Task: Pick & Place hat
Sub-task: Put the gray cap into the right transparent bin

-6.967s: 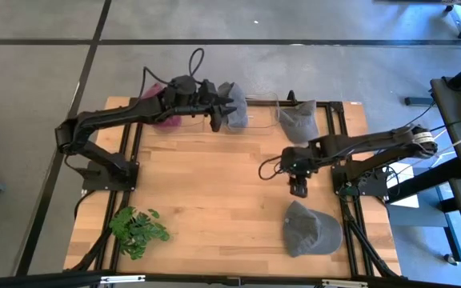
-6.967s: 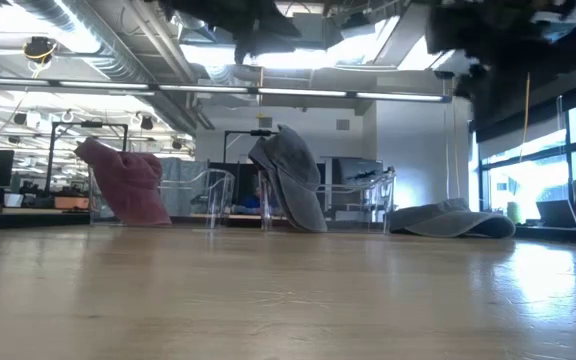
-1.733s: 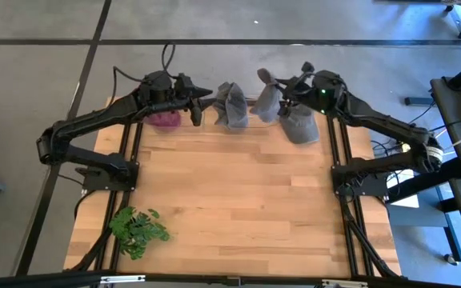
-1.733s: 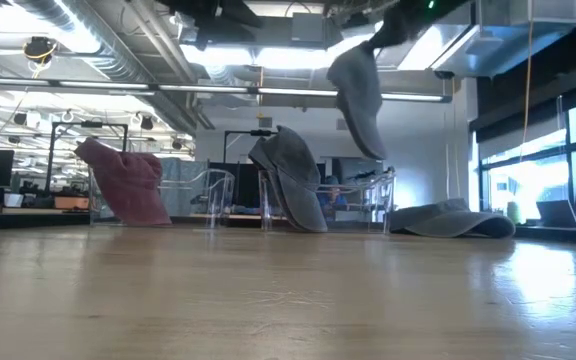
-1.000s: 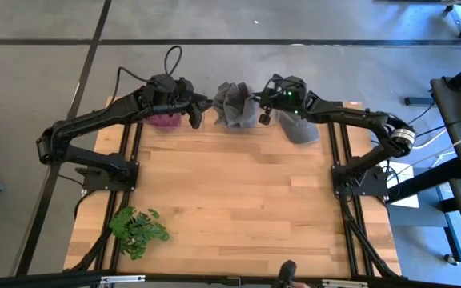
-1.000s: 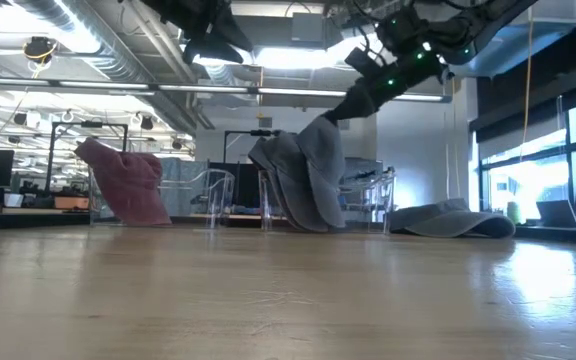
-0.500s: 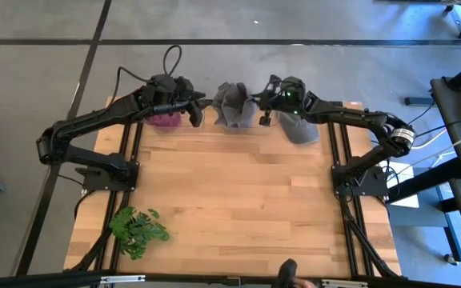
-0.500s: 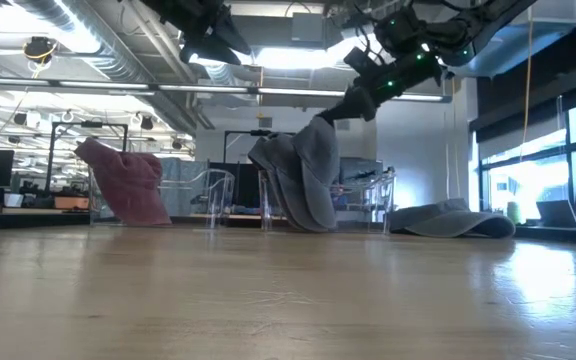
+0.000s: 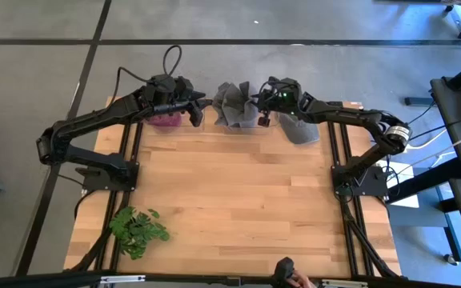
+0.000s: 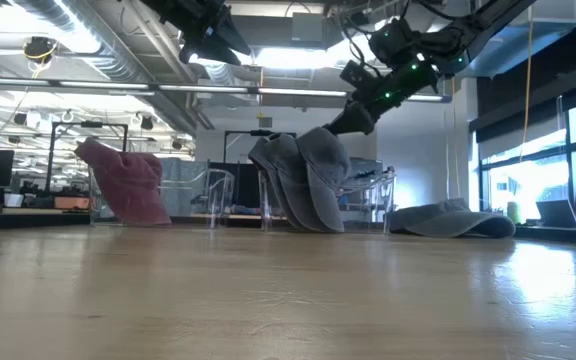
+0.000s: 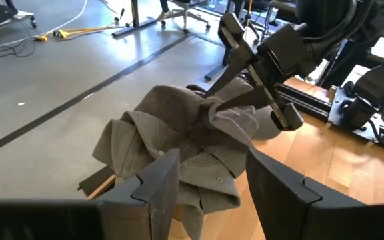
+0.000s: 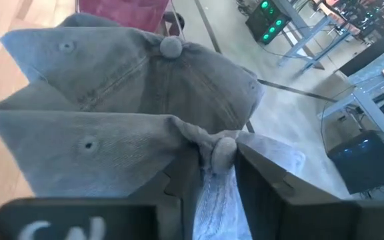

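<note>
A green leafy plant (image 9: pixel 138 230) lies at the wooden table's (image 9: pixel 230 208) near-left corner.

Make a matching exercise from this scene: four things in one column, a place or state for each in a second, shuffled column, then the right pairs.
Things:
1. dark red fabric hat
2. flat grey cap
3. small green leafy plant
4. right pincer

Places or states:
A. near corner of the wooden table, on the left arm's side
B. shut on a grey cap among the propped grey caps
C. lying on the far edge, on the right arm's side
D. propped at the far edge, below the left pincer

Pairs: 1-D, 2-C, 3-A, 4-B
</note>
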Robot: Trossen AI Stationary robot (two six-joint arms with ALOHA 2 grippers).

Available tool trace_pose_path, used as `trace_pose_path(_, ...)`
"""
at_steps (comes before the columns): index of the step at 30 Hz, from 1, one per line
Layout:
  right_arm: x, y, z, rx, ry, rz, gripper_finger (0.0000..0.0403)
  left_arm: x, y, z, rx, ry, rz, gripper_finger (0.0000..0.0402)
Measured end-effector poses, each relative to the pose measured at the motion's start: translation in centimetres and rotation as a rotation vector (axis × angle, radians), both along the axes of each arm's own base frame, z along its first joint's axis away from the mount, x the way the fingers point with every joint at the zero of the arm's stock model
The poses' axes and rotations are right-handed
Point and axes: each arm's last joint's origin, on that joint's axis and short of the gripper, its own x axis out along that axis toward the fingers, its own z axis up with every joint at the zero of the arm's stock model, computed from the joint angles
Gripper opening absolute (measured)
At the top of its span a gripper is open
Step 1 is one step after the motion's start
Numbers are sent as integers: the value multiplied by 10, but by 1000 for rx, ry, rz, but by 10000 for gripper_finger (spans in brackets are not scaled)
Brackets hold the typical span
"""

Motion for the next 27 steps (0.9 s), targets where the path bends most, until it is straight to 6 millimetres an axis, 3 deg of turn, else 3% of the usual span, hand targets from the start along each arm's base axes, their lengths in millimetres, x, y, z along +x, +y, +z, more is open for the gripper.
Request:
trace_pose_path(6,1,-1,4,16,-19,-10,156,0,0,0,-10,-6,5,169)
trace_pose_path(13,6,-4,24,118,-98,-66,219,0,0,0,-10,-6,5,169)
trace_pose_path(21,3,-6,72,265,-23,-247,232,0,0,0,-10,-6,5,169)
trace_pose_path(27,-22,-10,107,324,113,-503,233,0,0,0,-10,-6,5,169)
